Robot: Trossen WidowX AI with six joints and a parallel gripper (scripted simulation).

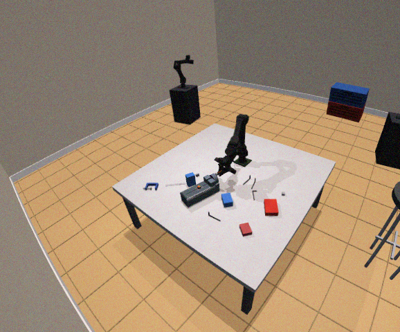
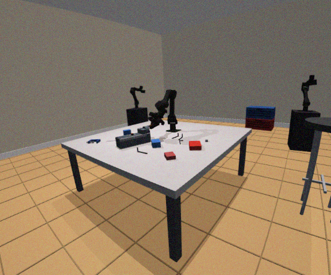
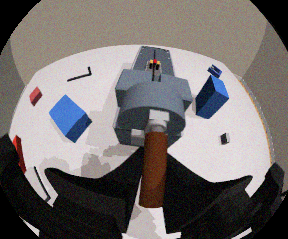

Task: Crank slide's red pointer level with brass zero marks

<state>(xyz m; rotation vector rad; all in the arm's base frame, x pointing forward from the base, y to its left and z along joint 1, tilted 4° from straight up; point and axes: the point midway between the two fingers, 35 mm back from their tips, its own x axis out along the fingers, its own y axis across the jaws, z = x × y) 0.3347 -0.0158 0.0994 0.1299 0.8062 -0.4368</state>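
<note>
The machine is a dark grey slide bed (image 1: pixel 196 194) (image 2: pixel 130 139) (image 3: pixel 151 96) with a grey crank housing (image 1: pixel 211 178) at its near end. A brown crank handle (image 3: pixel 154 166) (image 1: pixel 219 172) sticks out of the housing toward the arm. My gripper (image 3: pixel 150 151) (image 1: pixel 223 168) (image 2: pixel 155 120) is shut on this handle. The slide's red pointer (image 3: pixel 154 63) (image 1: pixel 198 186) shows on top of the bed beyond the housing, with small brass marks beside it. I cannot tell from these views whether it is exactly level with them.
Blue blocks (image 1: pixel 190 178) (image 1: pixel 226 199) (image 3: pixel 68 118) (image 3: pixel 211 96) flank the machine. Red blocks (image 1: pixel 270 206) (image 1: pixel 245 228), several black hex keys (image 1: pixel 253 185) (image 1: pixel 213 216), a blue clamp (image 1: pixel 151 185) and a small grey cube (image 1: pixel 282 193) lie on the white table (image 1: pixel 264 250). The arm's base (image 1: pixel 242 161) stands behind.
</note>
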